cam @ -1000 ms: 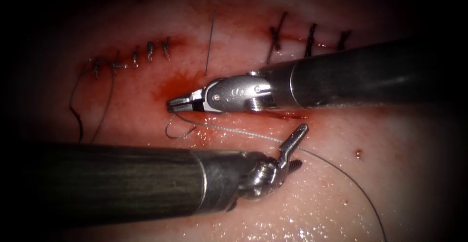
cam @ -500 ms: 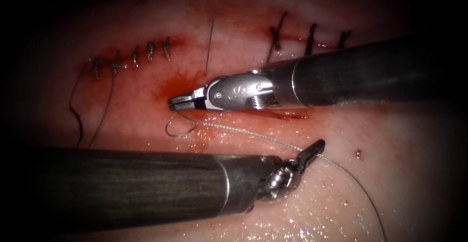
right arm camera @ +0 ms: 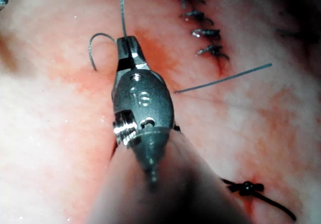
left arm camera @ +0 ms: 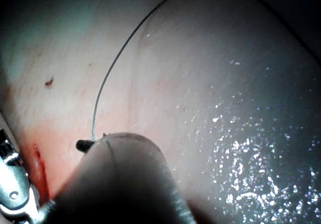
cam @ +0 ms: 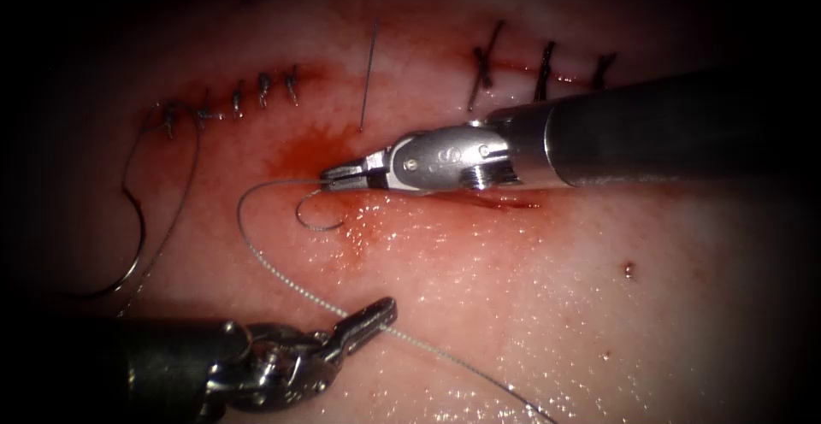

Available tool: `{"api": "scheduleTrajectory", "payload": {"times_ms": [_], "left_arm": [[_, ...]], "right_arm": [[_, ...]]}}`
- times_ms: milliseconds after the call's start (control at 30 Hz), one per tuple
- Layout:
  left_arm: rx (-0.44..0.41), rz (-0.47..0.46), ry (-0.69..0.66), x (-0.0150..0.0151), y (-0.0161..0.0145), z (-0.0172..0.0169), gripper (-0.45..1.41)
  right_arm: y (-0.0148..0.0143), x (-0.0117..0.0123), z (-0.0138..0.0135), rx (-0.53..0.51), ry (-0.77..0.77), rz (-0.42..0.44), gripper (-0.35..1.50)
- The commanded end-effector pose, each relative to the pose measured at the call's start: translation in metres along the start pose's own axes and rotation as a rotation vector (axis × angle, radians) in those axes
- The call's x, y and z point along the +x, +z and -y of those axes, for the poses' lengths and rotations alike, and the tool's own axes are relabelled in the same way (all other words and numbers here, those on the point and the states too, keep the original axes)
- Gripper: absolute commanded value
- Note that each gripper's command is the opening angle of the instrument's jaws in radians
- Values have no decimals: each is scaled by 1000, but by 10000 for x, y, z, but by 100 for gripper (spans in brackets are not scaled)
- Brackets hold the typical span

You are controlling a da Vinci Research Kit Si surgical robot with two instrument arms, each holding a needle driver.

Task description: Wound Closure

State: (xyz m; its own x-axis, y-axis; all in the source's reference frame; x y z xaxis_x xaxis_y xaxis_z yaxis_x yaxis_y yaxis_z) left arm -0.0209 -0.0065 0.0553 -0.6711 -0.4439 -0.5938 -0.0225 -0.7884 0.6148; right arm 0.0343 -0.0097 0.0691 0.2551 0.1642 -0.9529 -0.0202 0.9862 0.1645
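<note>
Thread [cam: 282, 277] runs from our right tool [cam: 329, 180], whose jaws clench it beside the cut [cam: 505, 204], to our left tool [cam: 376, 315], clenched on it lower down and drawn away leftward, so we judge we are tightening.

Your right end effector [cam: 329, 178] lies over the cut [cam: 500, 204] on the tissue [cam: 556, 304]; the thread [cam: 256, 257] runs from it to your left end effector [cam: 376, 313] in front.

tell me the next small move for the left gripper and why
Probably a short pull with the left gripper away from the right gripper, to take up slack. Both are shut on the thread, and between them it bows out in a loose loop rather than running straight.
</note>
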Motion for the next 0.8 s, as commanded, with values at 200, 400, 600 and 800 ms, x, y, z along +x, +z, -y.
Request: {"api": "scheduleTrajectory", "payload": {"times_ms": [200,400,600,800], "left_arm": [[-38,79,-20,-52,-89,23,-45],[-44,173,-22,-112,-139,39,-45],[-50,225,-15,-146,-142,43,-45],[-47,248,-12,-158,-133,43,-45]], "right_arm": [[-18,20,1,-6,36,-51,-35],[-31,74,4,0,79,-72,-35],[-22,93,15,7,85,-80,-35],[-21,96,5,-41,103,-73,46]]}}
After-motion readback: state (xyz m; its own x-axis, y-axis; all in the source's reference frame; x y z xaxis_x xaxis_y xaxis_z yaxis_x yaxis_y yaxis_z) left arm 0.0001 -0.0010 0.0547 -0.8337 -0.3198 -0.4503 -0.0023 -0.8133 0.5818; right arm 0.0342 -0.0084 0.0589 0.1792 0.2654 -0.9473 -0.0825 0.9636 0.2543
